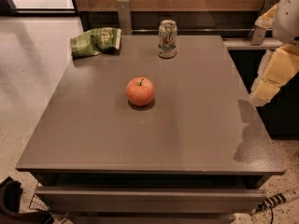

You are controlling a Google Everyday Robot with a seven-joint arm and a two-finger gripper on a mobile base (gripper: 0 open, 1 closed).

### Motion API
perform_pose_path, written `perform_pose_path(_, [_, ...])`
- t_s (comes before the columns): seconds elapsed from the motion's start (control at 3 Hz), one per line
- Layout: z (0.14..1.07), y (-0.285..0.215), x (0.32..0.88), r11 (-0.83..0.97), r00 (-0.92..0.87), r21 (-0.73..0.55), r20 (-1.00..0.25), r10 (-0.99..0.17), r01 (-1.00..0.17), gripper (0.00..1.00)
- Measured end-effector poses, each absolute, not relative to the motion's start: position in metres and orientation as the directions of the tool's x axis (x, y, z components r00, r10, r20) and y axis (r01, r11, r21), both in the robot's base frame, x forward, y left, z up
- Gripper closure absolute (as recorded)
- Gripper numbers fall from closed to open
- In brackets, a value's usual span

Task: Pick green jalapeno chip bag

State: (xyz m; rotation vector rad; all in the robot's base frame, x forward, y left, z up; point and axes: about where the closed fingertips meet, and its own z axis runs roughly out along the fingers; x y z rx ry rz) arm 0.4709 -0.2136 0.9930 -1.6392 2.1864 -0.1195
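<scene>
The green jalapeno chip bag [95,41] lies wrinkled at the far left corner of the grey table [187,125], part of it hanging over the left edge. It is green foil with a white patch and pale lettering. My gripper [262,91] is at the end of the pale yellow-and-white arm at the right edge of the view. It hangs beside the table's right side, far from the bag, and nothing shows in it.
A red apple [140,91] sits near the table's middle. A white-and-green drink can [167,38] stands at the far edge, right of the bag. A wooden wall with metal brackets runs behind the table. A cable [275,200] lies on the floor at the front right.
</scene>
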Motion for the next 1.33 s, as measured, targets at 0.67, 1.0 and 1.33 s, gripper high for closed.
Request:
perform_pose_path(0.67, [1.005, -0.146, 0.576, 0.447, -0.200, -0.337, -0.567, -0.799, -0.829, 0.00])
perform_pose_path(1.0, [1.030, -0.102, 0.637, 0.495, -0.112, -0.382, -0.694, -0.712, -0.781, 0.00])
perform_pose_path(1.33, [1.052, -0.066, 0.678, 0.538, -0.038, -0.410, -0.769, -0.639, -0.737, 0.00])
